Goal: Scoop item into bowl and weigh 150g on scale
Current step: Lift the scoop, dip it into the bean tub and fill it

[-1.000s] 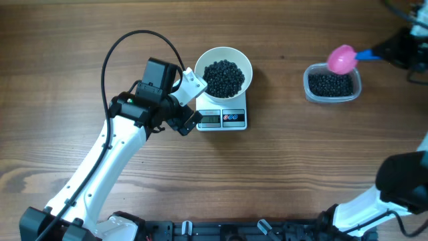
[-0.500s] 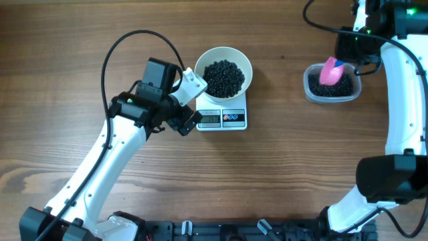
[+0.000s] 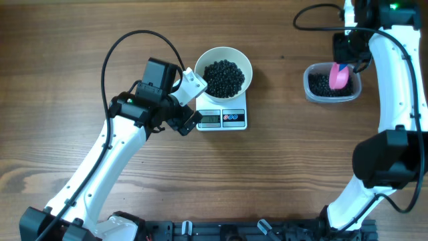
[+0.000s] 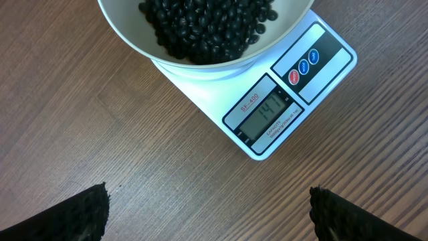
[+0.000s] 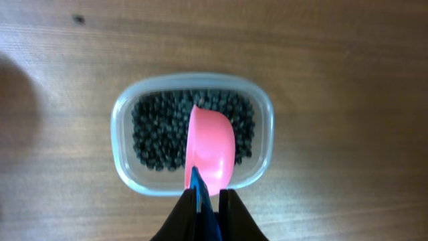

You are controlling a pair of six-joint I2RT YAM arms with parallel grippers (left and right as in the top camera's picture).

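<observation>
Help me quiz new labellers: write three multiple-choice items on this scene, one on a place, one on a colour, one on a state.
1. Where does the bowl stand? A on the scale; B on a plate; C on bare wood.
2. What colour is the cup of the scoop? A green; B pink; C yellow.
3. How is the left pincer? A shut on the bowl; B shut on the scoop; C open, empty.
Answers: A, the bowl rests on the scale's top; B, the cup shows pink in the right wrist view; C, it stands wide apart, gripping nothing.
</observation>
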